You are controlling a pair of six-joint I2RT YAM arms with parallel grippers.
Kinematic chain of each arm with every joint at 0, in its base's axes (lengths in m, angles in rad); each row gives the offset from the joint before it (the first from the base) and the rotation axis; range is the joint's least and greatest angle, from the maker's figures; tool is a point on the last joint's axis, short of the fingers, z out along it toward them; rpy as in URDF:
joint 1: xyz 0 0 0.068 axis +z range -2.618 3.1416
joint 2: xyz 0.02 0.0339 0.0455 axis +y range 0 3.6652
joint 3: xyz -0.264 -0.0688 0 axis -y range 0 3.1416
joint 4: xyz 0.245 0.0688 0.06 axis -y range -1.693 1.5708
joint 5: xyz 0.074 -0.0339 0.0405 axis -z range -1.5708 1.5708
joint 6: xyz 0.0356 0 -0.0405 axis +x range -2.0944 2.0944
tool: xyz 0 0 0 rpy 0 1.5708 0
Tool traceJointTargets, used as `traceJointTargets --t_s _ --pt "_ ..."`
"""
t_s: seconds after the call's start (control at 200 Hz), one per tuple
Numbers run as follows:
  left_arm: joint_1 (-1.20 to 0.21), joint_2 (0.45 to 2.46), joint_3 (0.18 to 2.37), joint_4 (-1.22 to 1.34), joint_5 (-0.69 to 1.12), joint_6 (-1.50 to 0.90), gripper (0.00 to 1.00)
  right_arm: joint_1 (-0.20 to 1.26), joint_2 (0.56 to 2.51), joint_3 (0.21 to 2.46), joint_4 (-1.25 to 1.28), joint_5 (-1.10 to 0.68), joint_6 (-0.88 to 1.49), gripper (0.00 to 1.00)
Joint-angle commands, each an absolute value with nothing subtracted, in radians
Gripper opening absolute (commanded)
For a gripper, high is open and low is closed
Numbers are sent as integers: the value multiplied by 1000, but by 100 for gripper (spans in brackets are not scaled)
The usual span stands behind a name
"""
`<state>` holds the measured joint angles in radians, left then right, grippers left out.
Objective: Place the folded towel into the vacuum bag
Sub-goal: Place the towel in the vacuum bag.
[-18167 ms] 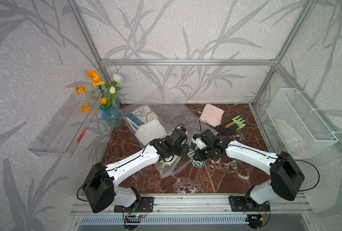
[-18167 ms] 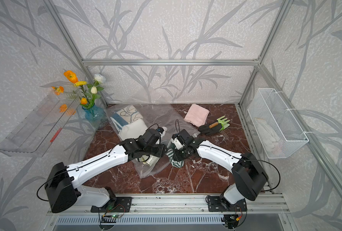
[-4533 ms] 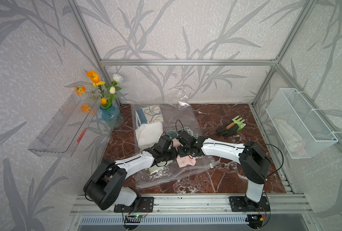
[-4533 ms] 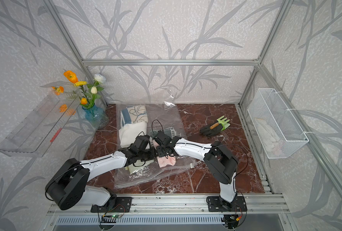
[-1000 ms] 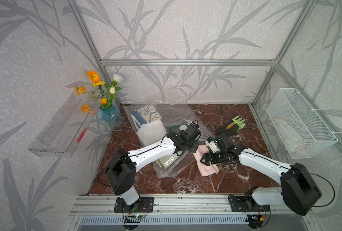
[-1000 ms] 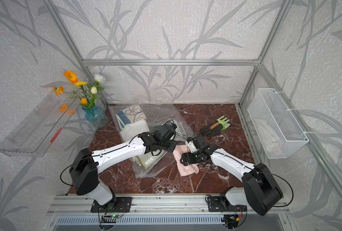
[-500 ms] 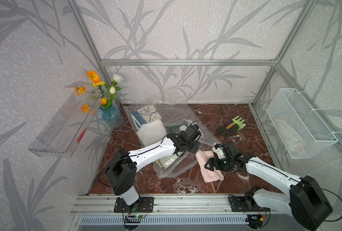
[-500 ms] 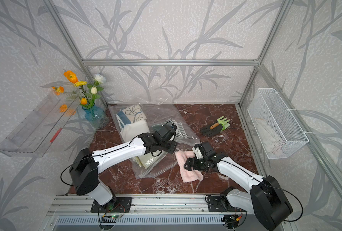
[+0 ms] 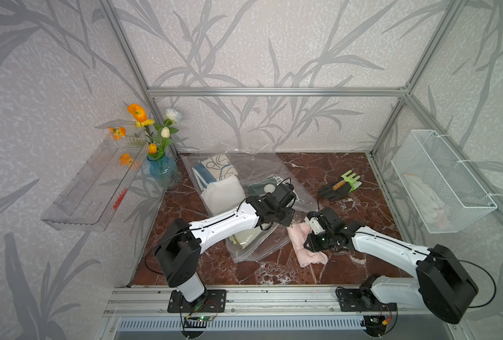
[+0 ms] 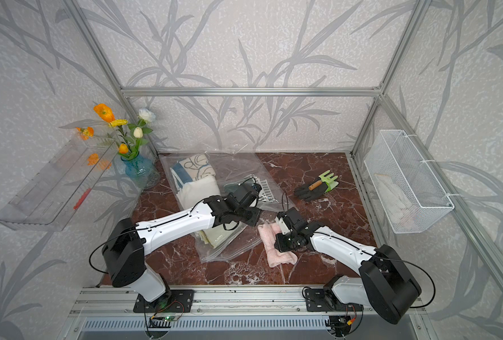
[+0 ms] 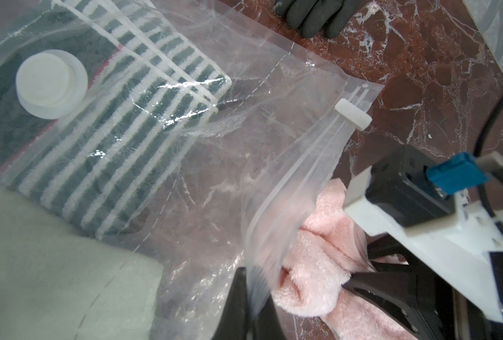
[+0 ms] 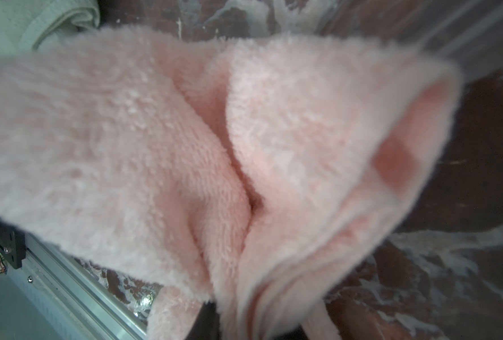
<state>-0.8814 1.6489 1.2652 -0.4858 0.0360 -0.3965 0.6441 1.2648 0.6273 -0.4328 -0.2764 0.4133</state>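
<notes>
The step in hand is the loading itself: the bag's mouth is held up while the towel is picked up beside it. The left gripper [image 11: 248,309] has its jaws fully closed on the zip strip [image 11: 312,164] of the vacuum bag [image 9: 274,173], pinching that edge and lifting it off the marble table [image 9: 332,164]. The bag lies across the middle of the table with its white valve [image 11: 50,84] facing up, and it already holds a striped cloth [image 11: 126,117] and a white towel [image 9: 223,192]. The pink towel [image 9: 304,256] is wholly outside the bag, lying rumpled on the table just beside the raised edge, with its far end trailing toward the front rail. The right gripper [image 9: 307,244] is down on its upper part. In the right wrist view the fabric is creased into a tight pinch at the fingers, so the jaws look nearly closed on a fold of it, though the fingertips themselves are mostly hidden by the pile. The next move likely calls for lifting the towel clear and carrying it sideways under the raised edge, then well past the zip strip before letting go. The left gripper would need to hold the mouth high enough to gape. The towel is limp, so its trailing end may drag or catch on the lower layer.
</notes>
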Motion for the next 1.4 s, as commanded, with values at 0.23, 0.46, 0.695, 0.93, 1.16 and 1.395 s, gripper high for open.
traceJointTargets --t_s 0.23,0.46,0.695,0.93,1.16,1.395 --pt "-884 1577 1259 -455 4 -413 4 702 1252 851 -531 -230 303 6" --pt "-879 1563 1245 -435 -23 -425 4 701 1483 919 -413 -123 241 5" --pt "-879 1572 1251 -425 -15 -425 4 677 1640 939 -434 -16 263 27" --pt "-879 1612 1247 -411 33 -441 4 596 1502 910 -456 -313 366 93" --pt "-896 1648 1226 -373 77 -472 4 465 1306 797 -512 -452 410 100" --pt "-906 1665 1221 -368 87 -475 4 437 1169 627 -532 -440 670 94"
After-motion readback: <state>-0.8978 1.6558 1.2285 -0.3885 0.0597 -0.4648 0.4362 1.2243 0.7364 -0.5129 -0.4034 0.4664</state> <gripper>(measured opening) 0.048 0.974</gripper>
